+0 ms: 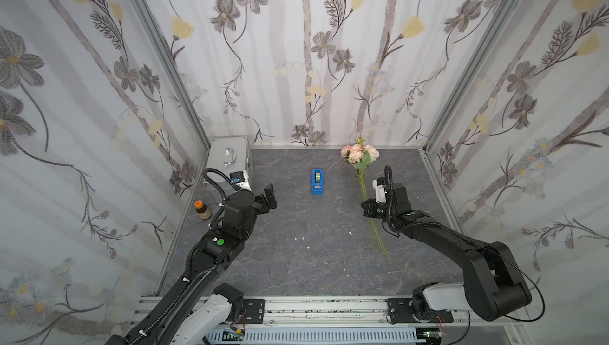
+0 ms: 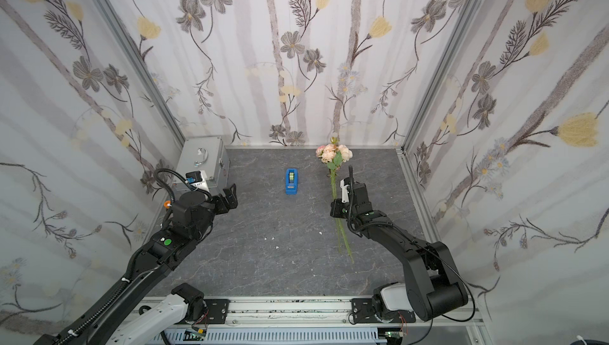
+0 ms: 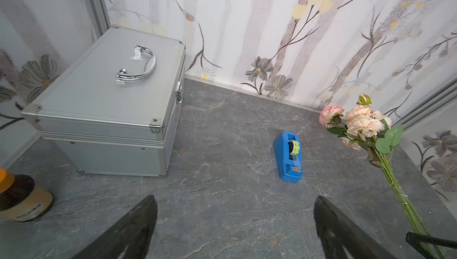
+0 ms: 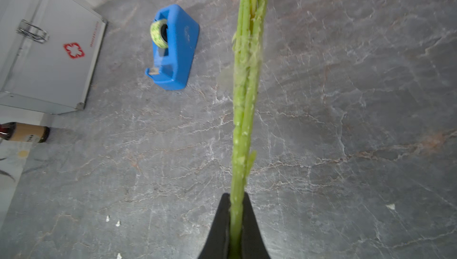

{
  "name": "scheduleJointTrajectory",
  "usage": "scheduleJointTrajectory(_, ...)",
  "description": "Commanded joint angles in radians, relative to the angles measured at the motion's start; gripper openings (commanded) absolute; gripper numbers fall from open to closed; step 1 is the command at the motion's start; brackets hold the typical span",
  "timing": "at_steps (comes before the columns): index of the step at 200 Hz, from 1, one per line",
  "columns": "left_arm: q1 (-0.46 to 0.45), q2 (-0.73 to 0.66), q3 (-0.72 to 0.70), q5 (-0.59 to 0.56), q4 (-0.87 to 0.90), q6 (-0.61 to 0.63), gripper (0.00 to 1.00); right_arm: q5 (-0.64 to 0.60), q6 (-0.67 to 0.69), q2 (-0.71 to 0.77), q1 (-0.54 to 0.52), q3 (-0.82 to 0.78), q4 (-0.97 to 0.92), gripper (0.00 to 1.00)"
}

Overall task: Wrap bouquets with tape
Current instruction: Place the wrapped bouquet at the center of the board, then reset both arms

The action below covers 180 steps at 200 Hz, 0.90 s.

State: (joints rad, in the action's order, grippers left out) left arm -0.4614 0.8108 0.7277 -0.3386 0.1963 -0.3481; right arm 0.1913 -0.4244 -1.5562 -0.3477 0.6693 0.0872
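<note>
While its long green stems are pinched midway between the closed right fingers, the bouquet of pink and peach roses is seen along the right side of the table. Its blooms are pointed toward the back wall and its cut ends are trailed toward the front. The stems are gathered into one tight bundle by that grip, and a band of clear tape is already laid around them. Whether the blooms are lifted clear of the table cannot be told for certain.

The tape, a pale-green roll, is seated in its blue dispenser. This is stood near the middle of the table, to the left of the bouquet and apart from it, with the cutter end turned toward the front. No strip is seen drawn from it.

The left fingers are spread wide and empty, held above the table and aimed toward the dispenser. The wrapping is judged already done.

Farther out, a silver case is set in the back left corner, and a small brown bottle with an orange cap is stood beside it. Neither is touched.
</note>
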Motion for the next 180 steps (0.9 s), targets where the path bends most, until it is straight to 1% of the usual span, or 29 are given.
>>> scheduleJointTrajectory(1, 0.01, -0.013, -0.019, -0.048, 0.051, 0.009, 1.0, -0.041, 0.003, -0.033, 0.001, -0.02, 0.157, 0.0)
scheduleJointTrajectory(22, 0.016, 0.001, -0.031, -0.057, 0.055, -0.005, 1.0, -0.048, -0.005, -0.092, 0.002, -0.044, 0.188, 0.0)
scheduleJointTrajectory(36, 0.026, 0.019, -0.029, -0.047, 0.061, -0.001, 1.0, -0.042, -0.002, -0.096, 0.001, -0.057, 0.202, 0.09)
scheduleJointTrajectory(40, 0.027, 0.025, -0.027, -0.048, 0.061, -0.001, 1.0, -0.047, 0.0, -0.094, 0.001, -0.061, 0.201, 0.11)
scheduleJointTrajectory(51, 0.034, 0.037, -0.024, -0.055, 0.062, -0.005, 1.0, -0.061, 0.0, -0.081, 0.0, -0.072, 0.207, 0.25)
scheduleJointTrajectory(74, 0.054, 0.067, -0.006, -0.07, 0.073, -0.002, 1.0, -0.079, 0.008, -0.047, 0.004, -0.082, 0.173, 0.49)
scheduleJointTrajectory(87, 0.065, 0.084, 0.01, -0.055, 0.073, 0.019, 1.0, -0.084, 0.029, 0.031, 0.005, -0.082, 0.136, 0.59)
scheduleJointTrajectory(95, 0.071, 0.095, 0.025, -0.022, 0.07, 0.05, 1.0, -0.078, 0.038, 0.079, 0.005, -0.081, 0.105, 0.63)
scheduleJointTrajectory(112, 0.076, 0.119, 0.096, 0.058, 0.081, 0.136, 1.0, -0.091, 0.062, 0.219, 0.005, -0.057, 0.019, 0.69)
scheduleJointTrajectory(126, 0.075, 0.137, 0.118, 0.118, 0.028, 0.211, 1.0, -0.158, 0.078, 0.362, 0.007, -0.043, -0.007, 0.73)
scheduleJointTrajectory(131, 0.076, 0.141, 0.112, 0.12, -0.01, 0.231, 1.0, -0.189, 0.086, 0.411, 0.006, -0.043, 0.002, 0.74)
scheduleJointTrajectory(141, 0.078, 0.162, 0.09, 0.098, -0.089, 0.271, 1.0, -0.245, 0.148, 0.503, 0.006, -0.077, 0.08, 0.75)
scheduleJointTrajectory(148, 0.087, 0.187, 0.066, 0.077, -0.153, 0.299, 1.0, -0.278, 0.199, 0.557, 0.006, -0.126, 0.193, 0.76)
scheduleJointTrajectory(154, 0.104, 0.213, 0.044, 0.062, -0.204, 0.309, 1.0, -0.329, 0.232, 0.601, 0.006, -0.178, 0.306, 0.77)
scheduleJointTrajectory(158, 0.12, 0.235, 0.029, 0.061, -0.237, 0.309, 1.0, -0.384, 0.251, 0.623, 0.006, -0.217, 0.388, 0.77)
scheduleJointTrajectory(165, 0.157, 0.279, 0.009, 0.079, -0.284, 0.305, 1.0, -0.498, 0.27, 0.643, 0.011, -0.289, 0.533, 0.8)
scheduleJointTrajectory(171, 0.194, 0.317, 0.001, 0.099, -0.306, 0.293, 1.0, -0.577, 0.286, 0.643, 0.027, -0.341, 0.659, 0.79)
scheduleJointTrajectory(176, 0.22, 0.345, 0.0, 0.112, -0.32, 0.287, 1.0, -0.602, 0.301, 0.634, 0.05, -0.376, 0.736, 0.78)
scheduleJointTrajectory(180, 0.237, 0.364, -0.003, 0.122, -0.331, 0.287, 1.0, -0.595, 0.326, 0.623, 0.074, -0.397, 0.778, 0.77)
